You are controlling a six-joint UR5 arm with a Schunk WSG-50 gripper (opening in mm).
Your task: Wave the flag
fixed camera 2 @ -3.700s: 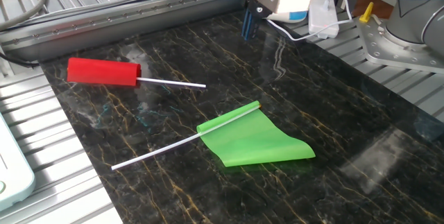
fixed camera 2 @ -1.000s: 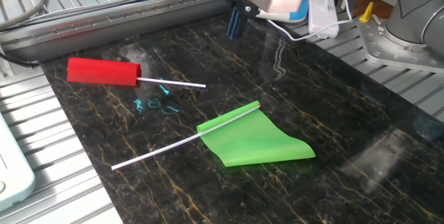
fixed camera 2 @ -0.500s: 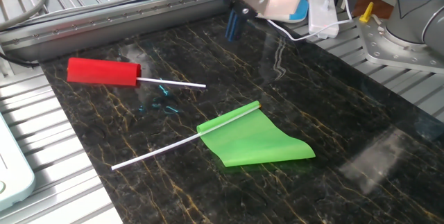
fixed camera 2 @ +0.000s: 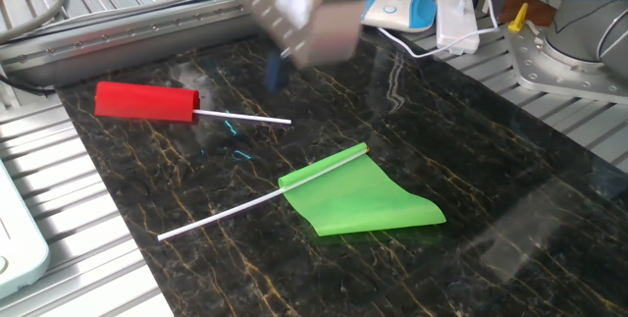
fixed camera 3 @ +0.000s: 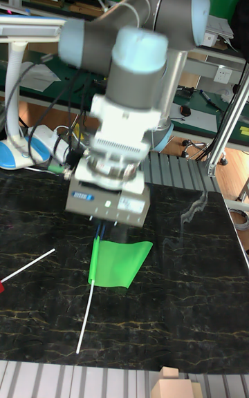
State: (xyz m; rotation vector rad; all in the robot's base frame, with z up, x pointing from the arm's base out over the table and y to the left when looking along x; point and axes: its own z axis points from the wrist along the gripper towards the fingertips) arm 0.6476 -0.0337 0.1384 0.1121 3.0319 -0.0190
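Note:
The flag (fixed camera 2: pixel 365 199) lies flat on the dark marble table (fixed camera 2: pixel 510 180), its green cloth spread to the right and its thin white stick (fixed camera 2: pixel 218 217) pointing left toward the front. In the tall fixed view the flag (fixed camera 3: pixel 117 260) sits just below the gripper (fixed camera 3: pixel 99 229). The gripper (fixed camera 2: pixel 275 70) hangs above the table behind and left of the flag, blurred by motion, touching nothing. Its thin blue fingers stand close together; the blur hides whether a gap remains.
A red rolled-up flag (fixed camera 2: pixel 147 101) on a white stick lies at the back left. A metal rail (fixed camera 2: pixel 147 27) runs along the table's far edge. A white adapter with cables (fixed camera 2: pixel 456 18) sits at the back right, beside the arm's base (fixed camera 2: pixel 579 32).
The gripper has swung left and forward from the table's back edge, out over the marble toward the two flags. Both flags lie where they were.

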